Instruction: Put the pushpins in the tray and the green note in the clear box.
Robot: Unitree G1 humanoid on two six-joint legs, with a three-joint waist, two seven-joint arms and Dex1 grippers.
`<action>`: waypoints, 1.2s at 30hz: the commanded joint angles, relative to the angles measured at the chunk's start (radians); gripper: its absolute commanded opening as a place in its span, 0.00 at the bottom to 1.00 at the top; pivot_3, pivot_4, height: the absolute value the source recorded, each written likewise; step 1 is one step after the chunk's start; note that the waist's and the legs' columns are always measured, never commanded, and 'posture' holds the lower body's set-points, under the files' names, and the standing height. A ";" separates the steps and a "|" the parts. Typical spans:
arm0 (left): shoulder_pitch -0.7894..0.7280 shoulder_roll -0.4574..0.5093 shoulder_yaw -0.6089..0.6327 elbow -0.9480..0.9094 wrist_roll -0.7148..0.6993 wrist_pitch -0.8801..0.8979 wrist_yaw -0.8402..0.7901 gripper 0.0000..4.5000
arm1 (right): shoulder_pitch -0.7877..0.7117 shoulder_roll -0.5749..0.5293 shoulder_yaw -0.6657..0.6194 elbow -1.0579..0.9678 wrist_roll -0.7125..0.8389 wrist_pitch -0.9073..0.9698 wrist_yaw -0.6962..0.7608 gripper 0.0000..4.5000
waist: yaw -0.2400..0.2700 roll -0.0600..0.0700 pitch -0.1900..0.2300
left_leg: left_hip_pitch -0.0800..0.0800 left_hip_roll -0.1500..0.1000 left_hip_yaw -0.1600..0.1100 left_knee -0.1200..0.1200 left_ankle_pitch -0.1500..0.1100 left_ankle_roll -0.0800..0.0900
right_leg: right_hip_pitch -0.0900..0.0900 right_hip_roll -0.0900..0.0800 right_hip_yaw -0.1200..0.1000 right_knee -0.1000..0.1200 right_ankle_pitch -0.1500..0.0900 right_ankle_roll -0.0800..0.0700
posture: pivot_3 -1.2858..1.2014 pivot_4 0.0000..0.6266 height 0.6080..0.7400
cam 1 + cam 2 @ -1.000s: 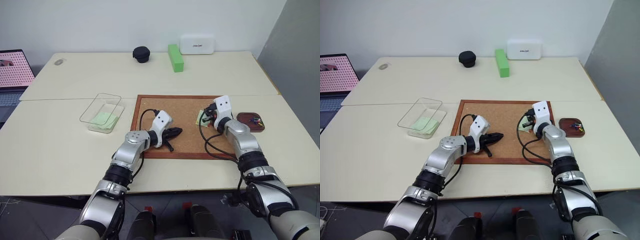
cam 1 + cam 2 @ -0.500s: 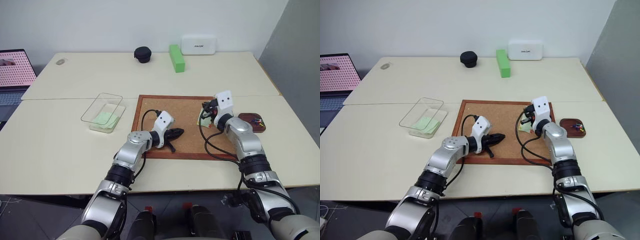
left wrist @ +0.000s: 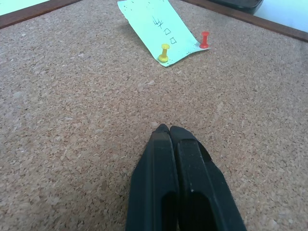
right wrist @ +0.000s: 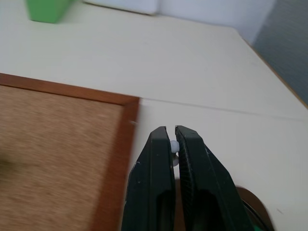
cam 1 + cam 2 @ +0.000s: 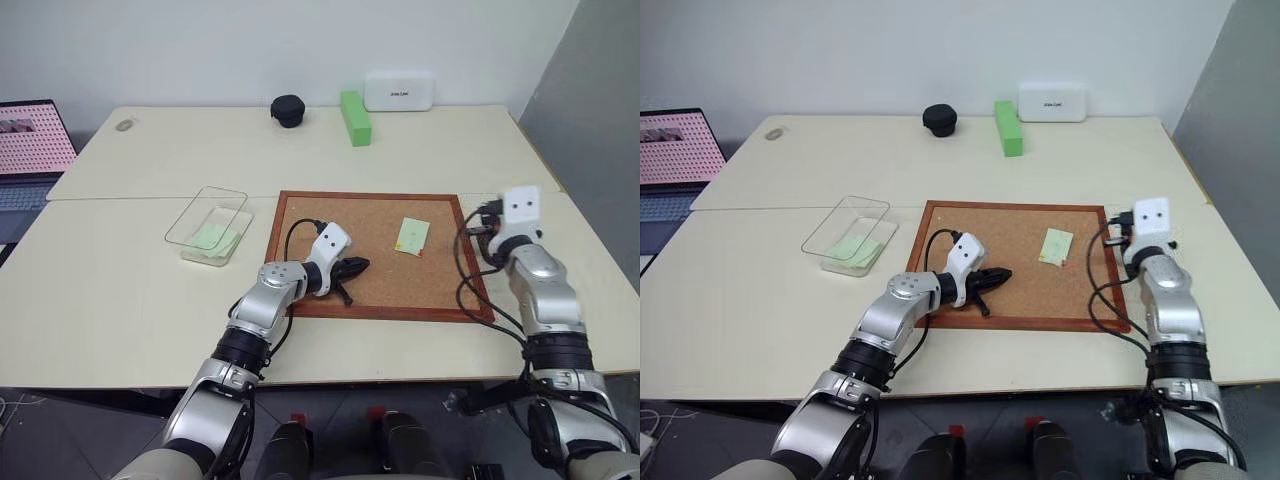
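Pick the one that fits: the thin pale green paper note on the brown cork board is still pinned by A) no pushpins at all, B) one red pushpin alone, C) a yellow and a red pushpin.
C: in the left wrist view a yellow pushpin and a red pushpin stand in the near edge of the pale green note on the cork board.

The cork board (image 5: 370,250) lies mid-table. On its right half sits a note (image 5: 411,236), with two pushpins (image 3: 164,52) stuck in one end. Left of the board, just apart, stands the clear box (image 5: 207,224) with a note (image 5: 211,238) in it. Behind the board, well apart, lie a round object (image 5: 288,110), a block (image 5: 354,117) and a box (image 5: 398,90).
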 commanded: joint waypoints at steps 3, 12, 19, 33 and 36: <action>0.019 0.001 -0.046 0.058 0.029 0.037 -0.018 0.00 | -0.004 -0.030 -0.055 -0.029 0.026 0.041 -0.023 0.01 | 0.001 0.000 0.000 | 0.000 0.000 0.000 0.000 0.000 0.000 | 0.000 0.000 0.000 0.000 -0.002 0.003 | 0.52 0.24 1.00; 0.007 -0.001 -0.039 0.060 0.024 0.041 -0.017 0.00 | 0.039 -0.035 -0.051 -0.083 0.069 0.149 0.024 0.01 | 0.001 0.001 -0.001 | 0.000 0.000 0.000 0.000 0.000 0.000 | 0.001 0.000 0.000 0.000 -0.002 0.003 | 0.52 0.24 1.00; 0.009 0.001 -0.039 0.051 0.022 0.046 -0.019 0.00 | 0.056 -0.041 -0.039 -0.105 0.074 0.156 0.041 0.13 | 0.002 0.001 -0.001 | 0.000 0.000 0.000 0.000 0.000 0.000 | 0.001 0.000 0.000 -0.001 -0.002 0.003 | 0.52 0.24 1.00; 0.001 -0.002 -0.037 0.054 0.023 0.047 -0.019 0.00 | 0.059 -0.064 -0.019 -0.080 0.030 0.111 0.047 0.75 | 0.004 0.001 -0.001 | 0.000 0.000 0.000 0.000 0.000 0.000 | 0.001 0.000 0.000 -0.001 -0.002 0.004 | 0.52 0.24 1.00; 0.002 -0.002 -0.035 0.050 0.020 0.050 -0.021 0.00 | 0.059 -0.075 -0.007 -0.078 0.012 0.097 0.046 0.89 | 0.004 0.001 -0.001 | 0.000 0.000 0.000 0.000 0.000 0.000 | 0.001 0.000 0.000 -0.001 -0.002 0.004 | 0.52 0.24 1.00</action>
